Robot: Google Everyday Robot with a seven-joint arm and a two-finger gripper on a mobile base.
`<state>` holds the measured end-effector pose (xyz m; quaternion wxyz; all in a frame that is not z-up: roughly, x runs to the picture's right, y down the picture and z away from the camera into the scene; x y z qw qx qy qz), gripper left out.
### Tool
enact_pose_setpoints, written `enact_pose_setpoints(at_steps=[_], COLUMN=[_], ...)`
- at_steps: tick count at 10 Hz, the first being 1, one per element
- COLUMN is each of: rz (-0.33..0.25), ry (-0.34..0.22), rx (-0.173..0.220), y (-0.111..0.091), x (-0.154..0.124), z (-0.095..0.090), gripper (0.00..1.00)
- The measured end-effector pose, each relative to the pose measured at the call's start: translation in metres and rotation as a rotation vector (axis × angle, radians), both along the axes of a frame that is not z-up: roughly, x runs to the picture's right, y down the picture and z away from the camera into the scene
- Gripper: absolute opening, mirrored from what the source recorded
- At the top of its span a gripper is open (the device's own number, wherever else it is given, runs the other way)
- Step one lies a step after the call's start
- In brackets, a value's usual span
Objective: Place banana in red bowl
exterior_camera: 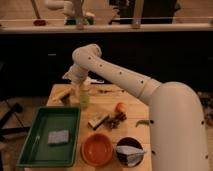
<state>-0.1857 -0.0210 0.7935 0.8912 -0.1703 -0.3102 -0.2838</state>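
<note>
Little of the jaws shows plainly: they point down at the far left of the worktop (107, 102), a pale white-grey shape below the wrist, blurred against the wood. They stand wide apart and nothing can be seen held between them. The gripper (82, 98) hangs over the surface, and whether it touches the wood cannot be told. Just to its left lies the banana (62, 95), pale yellow, near the far left corner, free of the jaws as far as can be seen. The white arm (120, 75) arcs up from the gripper and runs to the robot's bulky body, which fills the lower right and is cut off by the edge. Nearer the camera, the red bowl (97, 149) sits at the front edge, well apart from the banana. Beside it on the right is a dark bowl (129, 151) holding something pale and folded. A green tray (35, 145) on the left carries a grey-blue pad (58, 136). Mid-worktop lie an orange fruit (120, 107), a green pod (143, 122) and some dark clutter too small to name.
</note>
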Motion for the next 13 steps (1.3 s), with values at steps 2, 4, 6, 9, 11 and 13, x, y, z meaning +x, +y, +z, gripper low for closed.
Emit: enact_pose_setpoints(at_steps=[2,4,6,9,11,13], rz=[-0.003,0.001,-0.008,-0.025,-0.035,-0.040], ry=[0.011,0.023,0.031,0.056,0.070,0.084], rx=[-0.007,-0.015,-0.027,-0.048,-0.061,-0.073], y=[-0.002,-0.003,0.000,0.008,0.013,0.015], x=[-0.005,-0.018,-0.031,-0.035,-0.038,-0.037], z=[0.013,0.032,0.046,0.063,0.070,0.076], gripper=[0.80,0.80,0.80,0.80,0.80,0.80])
